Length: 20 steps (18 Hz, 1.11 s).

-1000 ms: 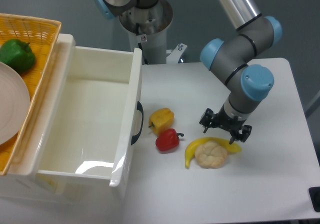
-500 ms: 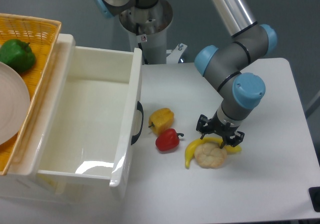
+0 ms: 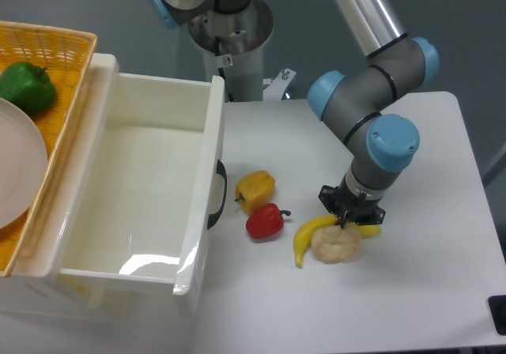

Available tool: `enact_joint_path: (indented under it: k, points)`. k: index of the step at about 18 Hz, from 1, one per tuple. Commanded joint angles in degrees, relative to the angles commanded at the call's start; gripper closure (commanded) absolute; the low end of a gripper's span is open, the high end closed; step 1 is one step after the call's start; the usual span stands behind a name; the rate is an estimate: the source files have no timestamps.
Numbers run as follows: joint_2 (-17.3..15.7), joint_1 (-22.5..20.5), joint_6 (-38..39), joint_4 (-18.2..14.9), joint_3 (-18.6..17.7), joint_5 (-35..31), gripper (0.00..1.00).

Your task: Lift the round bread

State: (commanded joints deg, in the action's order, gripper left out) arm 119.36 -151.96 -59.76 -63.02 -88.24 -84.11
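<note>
Hand (image 3: pixel 349 221) low over the table (image 3: pixel 427 291), fingers drawn narrow and pinching the far upper edge of the round bread (image 3: pixel 336 243); whether the grip is firm cannot be told. Round bread directly beneath and slightly nearer the camera than the hand, resting on the table against the inner curve of a banana (image 3: pixel 310 236). No long axis to the bun, so no turning of the wrist called for; likely a straight lift. Red pepper (image 3: pixel 265 221) and yellow pepper (image 3: pixel 255 189) to the left, apart from the bread. White drawer (image 3: pixel 207 172) farther left.
</note>
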Motion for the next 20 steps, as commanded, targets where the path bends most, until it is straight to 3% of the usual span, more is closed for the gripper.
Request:
enact_joint_path:
  k: [4, 7, 14, 20]
  points:
    - [-1.23, -0.35, -0.61, -1.22, 1.67, -0.61, 1.0]
    - [-1.5, -0.53, -7.09, -7.1, 5.26, -7.63, 1.0]
    - [-1.93, -4.22, -20.12, -15.37, 14.49, -6.34, 1.0]
    - [-2.64, -5.71, -20.65, -22.23, 19.16, -5.09, 1.0]
